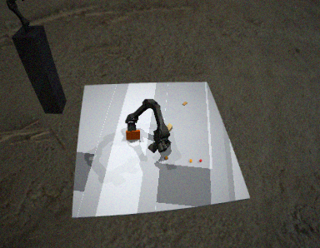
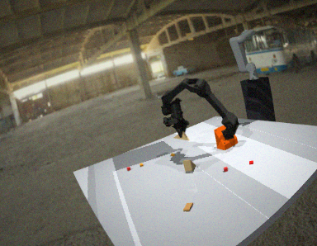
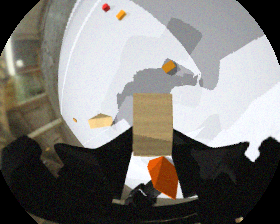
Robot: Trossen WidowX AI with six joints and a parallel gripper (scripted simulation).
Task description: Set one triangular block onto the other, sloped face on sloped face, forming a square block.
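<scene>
My gripper (image 1: pixel 158 148) (image 2: pixel 182 132) (image 3: pixel 149 129) is shut on a tan triangular block (image 2: pixel 185 137) (image 3: pixel 152 117), held in the air above the table. The wrist view shows one wooden face of it between the fingers; in the top view it is hidden by the hand. The other triangular block (image 1: pixel 169 127) (image 2: pixel 188 166) (image 3: pixel 100 121) stands on the table (image 1: pixel 107 200) (image 2: pixel 156 215), apart from the hand, with the arm passing close to it in the top view.
An orange cube (image 1: pixel 166 158) (image 2: pixel 172 154) (image 3: pixel 169 66) lies near the hand. A small orange cube (image 1: pixel 191 161) (image 2: pixel 141 164) and red cube (image 1: pixel 200 161) (image 2: pixel 128 168) lie farther out. Two red cubes and a flat orange piece (image 1: pixel 185 103) (image 2: pixel 188 206) also show in the exterior view. The arm's base (image 1: pixel 133 135) is orange.
</scene>
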